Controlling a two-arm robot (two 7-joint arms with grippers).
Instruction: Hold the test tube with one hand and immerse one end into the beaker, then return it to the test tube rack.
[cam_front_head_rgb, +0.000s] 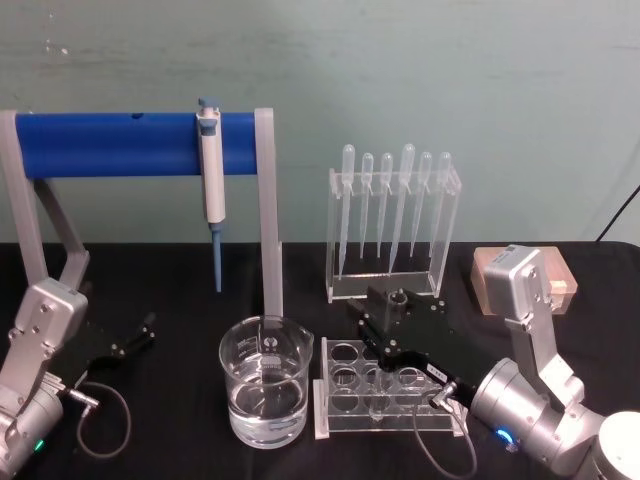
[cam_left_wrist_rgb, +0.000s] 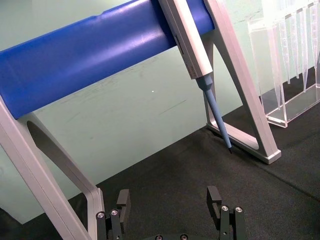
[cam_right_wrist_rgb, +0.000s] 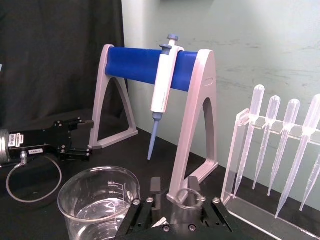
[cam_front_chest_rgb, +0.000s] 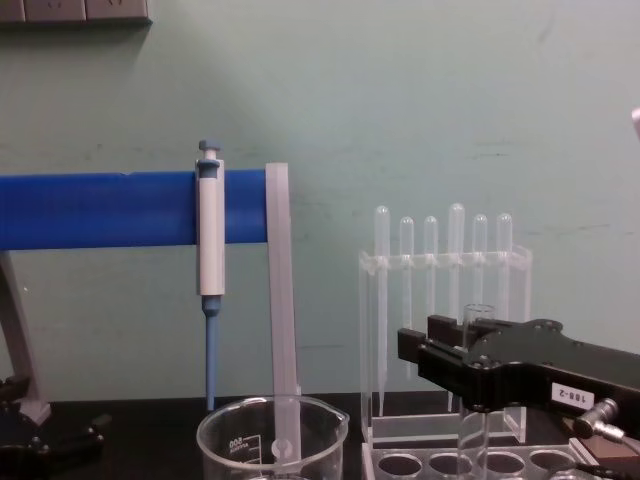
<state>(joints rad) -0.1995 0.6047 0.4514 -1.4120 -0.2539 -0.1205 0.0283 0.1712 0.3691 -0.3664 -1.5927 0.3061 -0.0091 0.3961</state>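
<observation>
Right gripper (cam_front_chest_rgb: 440, 362) pinching test tube (cam_front_chest_rgb: 474, 420); tube upright, lower end in clear rack (cam_front_head_rgb: 385, 395); beaker (cam_front_head_rgb: 264, 393) just beside rack, toward robot's left; left gripper (cam_left_wrist_rgb: 170, 206) spread, parked far left.

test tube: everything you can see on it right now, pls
The test tube is clear glass, wide, with an open rim, and stands upright. The right gripper reaches across it just below the rim, which pokes up above the fingers. Its lower part runs down towards the clear rack; its bottom end is in the rack, seen through it. In the right wrist view the rim shows as a glass ring between the fingers. Whether it holds liquid is unclear.
</observation>
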